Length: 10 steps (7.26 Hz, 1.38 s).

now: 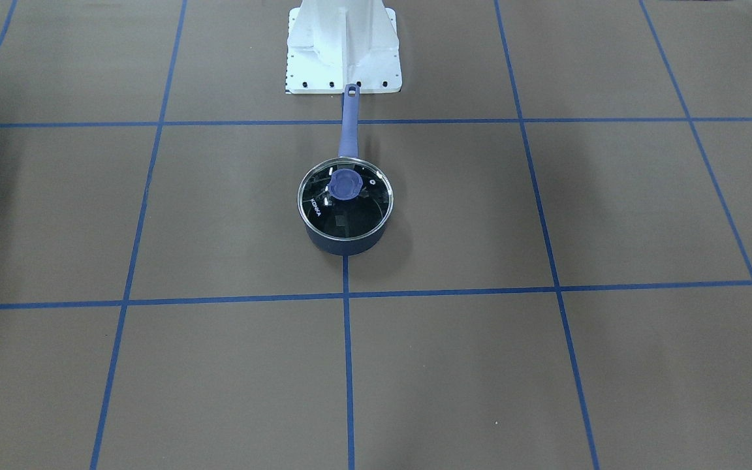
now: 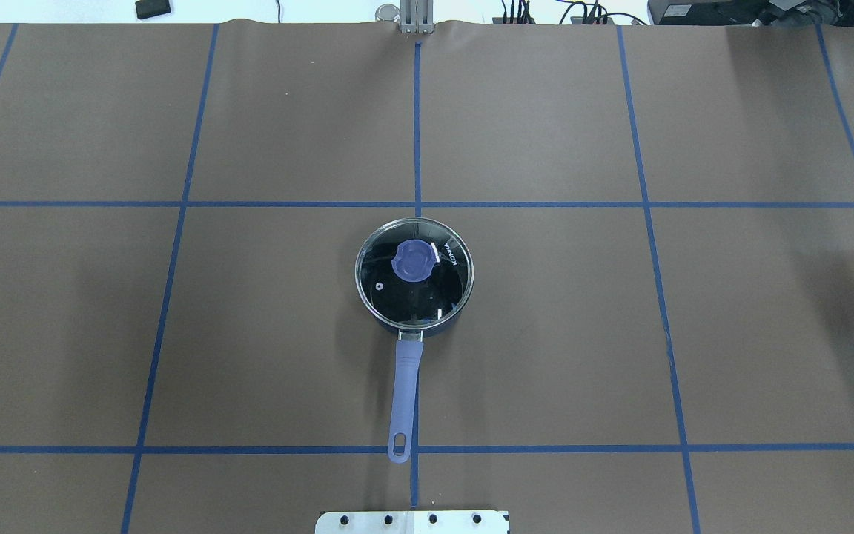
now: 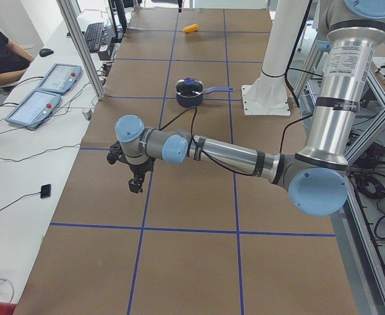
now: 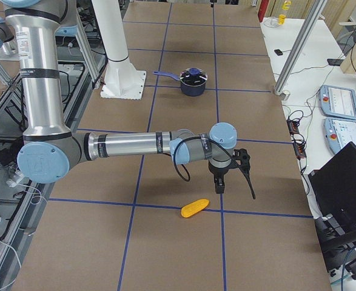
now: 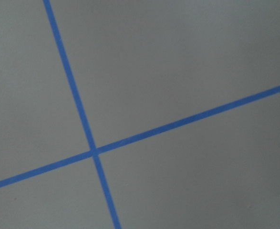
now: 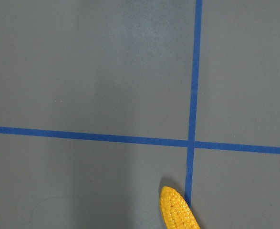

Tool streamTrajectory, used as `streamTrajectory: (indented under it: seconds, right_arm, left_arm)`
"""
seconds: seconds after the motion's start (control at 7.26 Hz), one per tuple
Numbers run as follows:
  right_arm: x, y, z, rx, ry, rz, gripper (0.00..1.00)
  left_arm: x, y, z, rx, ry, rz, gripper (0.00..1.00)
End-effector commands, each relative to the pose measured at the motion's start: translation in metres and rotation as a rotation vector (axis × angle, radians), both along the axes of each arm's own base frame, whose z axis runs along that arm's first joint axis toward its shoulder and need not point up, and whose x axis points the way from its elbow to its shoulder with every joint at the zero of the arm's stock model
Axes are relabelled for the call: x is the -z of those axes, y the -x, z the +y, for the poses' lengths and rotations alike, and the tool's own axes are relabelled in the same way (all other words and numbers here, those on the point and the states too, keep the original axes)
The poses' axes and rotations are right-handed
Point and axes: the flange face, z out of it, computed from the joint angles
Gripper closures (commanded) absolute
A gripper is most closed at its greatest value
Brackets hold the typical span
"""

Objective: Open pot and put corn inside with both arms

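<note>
Shows a long table topped in matte brown paper (image 2: pixel 545 334), ruled into large rectangles by narrow blue tape lines (image 2: pixel 417 126). Lit evenly, with only faint, soft shadows across the paper. Flanked along one long side by a white bench (image 3: pixel 8 216) carrying two flat grey control pendants with light-blue frames (image 3: pixel 31 107), a black keyboard (image 3: pixel 94 36), a black mouse (image 3: pixel 46 52) and a small black square pad on a thin lead (image 3: pixel 45 191). Edged there by silver aluminium posts (image 3: pixel 81 46). Ends, at the far side in the overhead view, in a tangle of black cables and plugs (image 2: pixel 583 11).
</note>
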Motion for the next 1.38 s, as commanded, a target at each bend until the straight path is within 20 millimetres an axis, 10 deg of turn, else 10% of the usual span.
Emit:
streamTrajectory:
  seconds: [0.0, 0.41, 0.96, 1.24]
  right_arm:
    - [0.003, 0.011, -0.004, 0.000, 0.000, 0.000, 0.00]
    - [-0.001, 0.022, -0.002, 0.042, -0.011, 0.007, 0.00]
    - [-0.044, 0.021, 0.004, 0.169, -0.058, 0.061, 0.00]
    - [-0.077, 0.019, 0.010, 0.260, -0.084, 0.079, 0.00]
  left_arm:
    - [0.099, -0.060, -0.044, 0.005, 0.061, 0.006, 0.00]
    - [0.247, -0.196, -0.049, 0.092, 0.174, 0.022, 0.00]
    - [0.387, -0.364, 0.021, 0.115, 0.184, 0.012, 0.00]
    - [0.429, -0.413, 0.062, 0.094, 0.136, -0.004, 0.00]
